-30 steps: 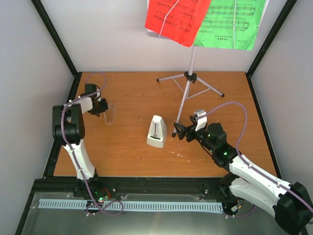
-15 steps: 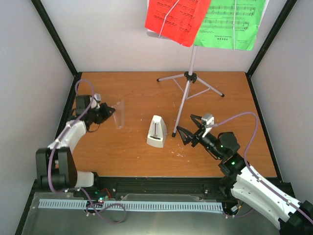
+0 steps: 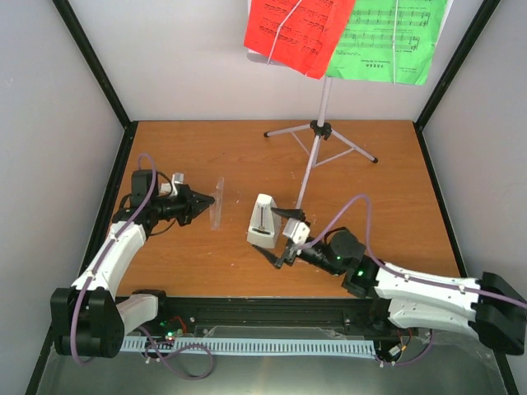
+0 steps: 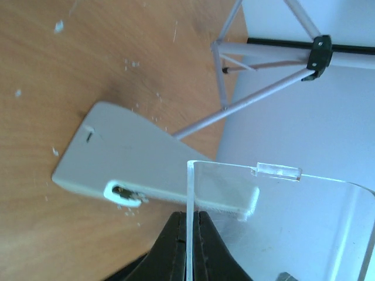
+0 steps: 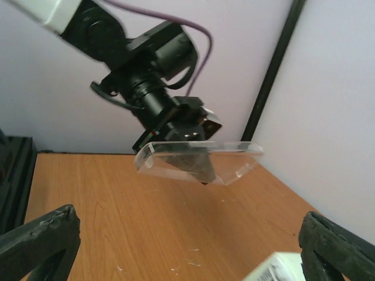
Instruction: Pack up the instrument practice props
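Near the middle of the surface [image 3: 387, 189], I see my right claw [image 3: 284, 240] spread wide and empty beside the white metronome [image 3: 263, 220]; my left claw [image 3: 202, 200] pinches a clear plastic panel [image 3: 217, 202]; the music stand [image 3: 317, 136] stands behind.

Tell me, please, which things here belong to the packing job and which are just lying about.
Job: music stand, red page, green page, metronome, likely the clear panel gripped by the left hand.
Lying about: white flecks on the table.
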You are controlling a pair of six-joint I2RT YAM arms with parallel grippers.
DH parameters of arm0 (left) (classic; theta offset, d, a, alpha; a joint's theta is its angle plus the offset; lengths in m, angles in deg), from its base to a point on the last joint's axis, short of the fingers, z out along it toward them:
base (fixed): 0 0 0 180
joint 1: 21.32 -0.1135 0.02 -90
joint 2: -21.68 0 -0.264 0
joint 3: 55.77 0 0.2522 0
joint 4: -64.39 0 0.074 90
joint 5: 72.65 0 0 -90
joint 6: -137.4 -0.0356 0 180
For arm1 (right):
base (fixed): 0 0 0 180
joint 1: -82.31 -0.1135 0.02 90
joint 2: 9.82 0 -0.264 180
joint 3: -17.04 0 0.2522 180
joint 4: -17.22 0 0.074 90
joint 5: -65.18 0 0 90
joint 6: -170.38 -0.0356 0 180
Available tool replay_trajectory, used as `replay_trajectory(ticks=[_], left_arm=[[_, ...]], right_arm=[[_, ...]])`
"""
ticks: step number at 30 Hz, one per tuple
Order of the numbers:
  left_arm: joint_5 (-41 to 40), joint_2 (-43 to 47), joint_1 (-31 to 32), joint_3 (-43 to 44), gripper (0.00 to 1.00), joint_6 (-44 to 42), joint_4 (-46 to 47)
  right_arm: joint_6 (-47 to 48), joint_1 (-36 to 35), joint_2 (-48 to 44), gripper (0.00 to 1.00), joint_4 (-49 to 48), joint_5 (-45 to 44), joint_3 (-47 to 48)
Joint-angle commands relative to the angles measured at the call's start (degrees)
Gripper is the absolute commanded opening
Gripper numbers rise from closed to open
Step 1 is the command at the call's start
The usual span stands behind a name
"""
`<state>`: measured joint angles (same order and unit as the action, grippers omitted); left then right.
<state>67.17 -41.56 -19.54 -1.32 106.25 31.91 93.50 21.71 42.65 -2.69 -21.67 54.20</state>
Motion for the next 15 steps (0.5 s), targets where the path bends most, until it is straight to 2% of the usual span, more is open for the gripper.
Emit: replay_trajectory(ticks=[1,7,11,15], left_arm=[[5.86,-1.34,0.40,5.07,0.00,2.42,-10.54],[10.31,-2.44,1.01,5.91,0.00,2.19,-13.99],[10.96,-2.94,1.68,5.72,0.00,0.46,-18.11],[11.72,-2.87,3.11,3.75,0.00,1.60,-17.42]], right_arm=[[12.18,-4.92,6.31,1.00,-14.68,-4.60,0.63],[23.45,-9.50,18.76,1.00,-23.07,-6.63,4.81],[28.31,-10.90,25.58,1.00,-23.37,-7.01,9.41],[31.91,-11.60,30.76,1.00,-22.80,-8.15,13.12]])
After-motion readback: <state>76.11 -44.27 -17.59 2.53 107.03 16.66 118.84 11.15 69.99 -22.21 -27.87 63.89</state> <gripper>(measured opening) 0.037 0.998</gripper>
